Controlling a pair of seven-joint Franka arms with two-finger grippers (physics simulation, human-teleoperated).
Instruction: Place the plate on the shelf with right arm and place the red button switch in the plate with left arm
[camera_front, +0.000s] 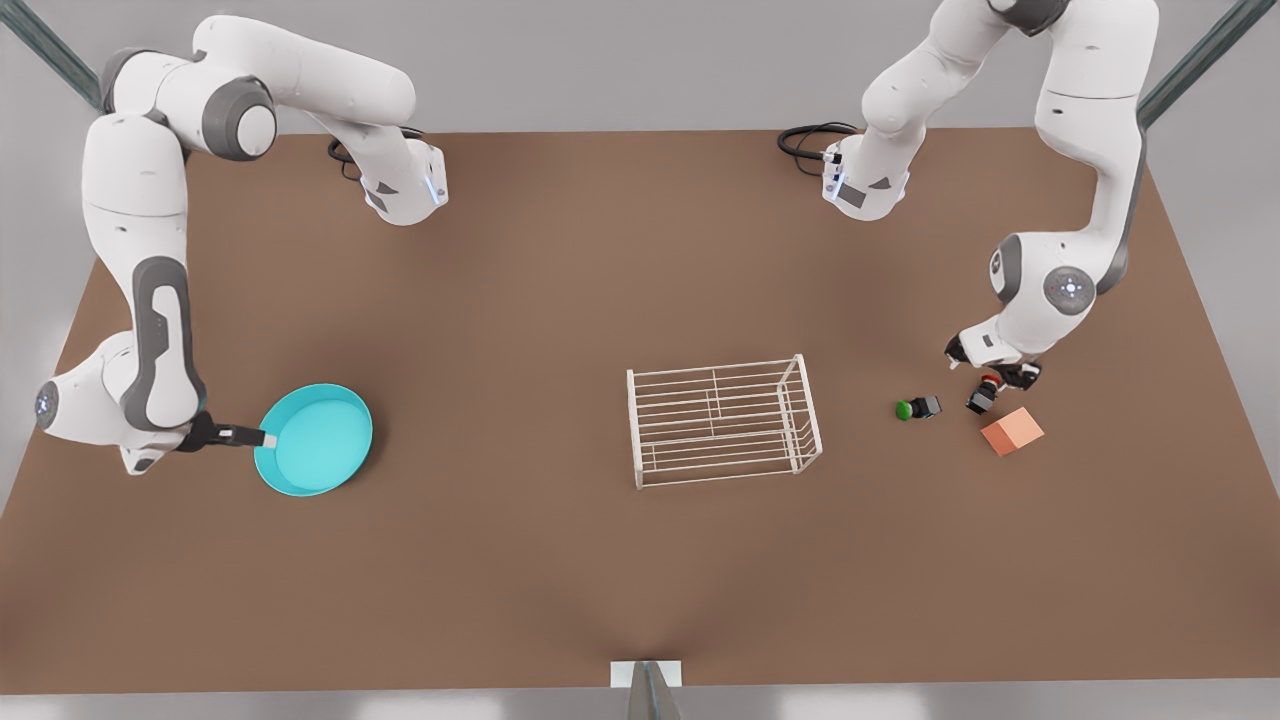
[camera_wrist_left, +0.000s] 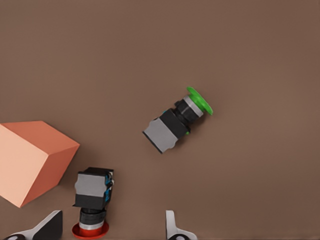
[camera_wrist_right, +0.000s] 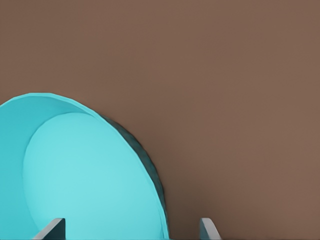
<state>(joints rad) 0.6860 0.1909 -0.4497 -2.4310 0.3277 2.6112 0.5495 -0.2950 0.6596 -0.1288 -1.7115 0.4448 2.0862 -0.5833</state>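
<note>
The turquoise plate lies on the brown table at the front view's left. My right gripper is at its rim; in the right wrist view the gripper is open, with the plate's rim between its spread fingers. The white wire shelf stands mid-table. At the front view's right the red button switch lies on its side. My left gripper hovers over it, open, and the red button switch sits between the fingers of the gripper without touching them.
A green-capped switch lies just left of the red one in the front view. A salmon-orange cube sits close on the other side. Bare table stretches between the plate and the shelf.
</note>
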